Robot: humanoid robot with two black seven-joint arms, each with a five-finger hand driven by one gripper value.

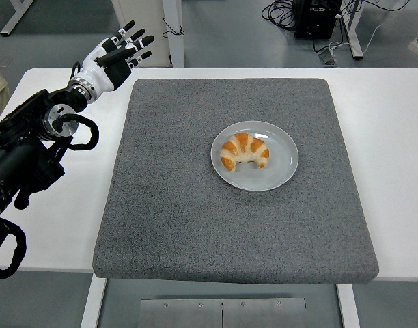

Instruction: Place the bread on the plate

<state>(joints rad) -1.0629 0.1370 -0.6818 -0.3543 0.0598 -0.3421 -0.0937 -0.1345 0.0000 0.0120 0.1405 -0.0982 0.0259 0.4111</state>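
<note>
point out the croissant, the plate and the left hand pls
croissant (244, 152), head view, middle of its curved top.
plate (281, 167), head view, bare right part of the dish.
left hand (113, 55), head view, back of the open hand.

The left arm runs off the left edge — its upper part cut away; nothing else is hidden.

A glossy, smooth plate sits on a rough, matt grey felt-like mat.
</note>
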